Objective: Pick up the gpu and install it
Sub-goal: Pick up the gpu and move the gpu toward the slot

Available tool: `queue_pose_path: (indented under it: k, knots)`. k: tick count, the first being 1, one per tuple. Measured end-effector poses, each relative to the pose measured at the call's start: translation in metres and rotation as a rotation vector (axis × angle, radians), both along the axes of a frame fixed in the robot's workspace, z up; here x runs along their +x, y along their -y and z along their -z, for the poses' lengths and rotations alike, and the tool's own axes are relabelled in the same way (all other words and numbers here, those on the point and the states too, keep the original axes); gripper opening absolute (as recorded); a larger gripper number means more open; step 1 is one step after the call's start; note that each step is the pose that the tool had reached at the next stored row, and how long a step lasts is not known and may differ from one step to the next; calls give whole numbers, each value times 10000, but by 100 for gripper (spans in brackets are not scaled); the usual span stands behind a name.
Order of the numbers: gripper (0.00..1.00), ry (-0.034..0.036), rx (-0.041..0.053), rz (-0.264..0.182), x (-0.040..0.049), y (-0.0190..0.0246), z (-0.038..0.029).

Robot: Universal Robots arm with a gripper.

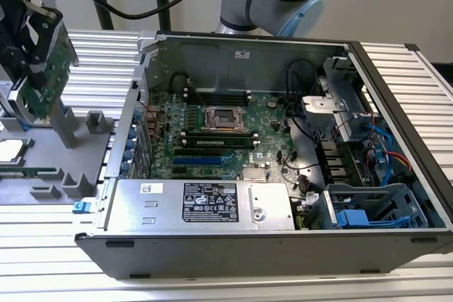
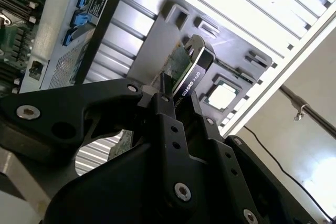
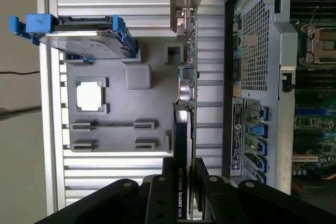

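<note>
The gpu (image 1: 48,84) hangs upright above the grey holder tray (image 1: 49,148) at the exterior view's left, green board face showing. My gripper (image 1: 30,61) is shut on its upper edge. In the first wrist view the gpu (image 3: 187,93) is seen edge-on, with its metal bracket at the far end, and the black fingers (image 3: 157,198) clamp its black side. In the second wrist view the gpu's black edge (image 2: 190,72) sticks out between the fingers (image 2: 170,124). The card stands apart from the open computer case (image 1: 233,47) and its motherboard (image 1: 219,136).
The tray also holds a processor chip (image 3: 89,97), a narrow memory stick (image 1: 28,172) and a hard drive in blue rails (image 3: 79,35). The case's side wall (image 1: 131,132) rises between the tray and the motherboard. A power supply (image 1: 205,204) lies along the case's near side.
</note>
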State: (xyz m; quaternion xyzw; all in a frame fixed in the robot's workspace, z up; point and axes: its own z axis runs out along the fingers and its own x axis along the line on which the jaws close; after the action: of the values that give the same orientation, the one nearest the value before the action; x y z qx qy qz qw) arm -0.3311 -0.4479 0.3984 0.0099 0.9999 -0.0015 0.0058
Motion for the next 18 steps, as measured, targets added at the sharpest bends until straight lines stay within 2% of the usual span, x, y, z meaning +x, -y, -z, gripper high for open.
queue_pose_path:
  k: [18]
  knots:
    - [0, 1, 0, 1, 0, 0, -121]
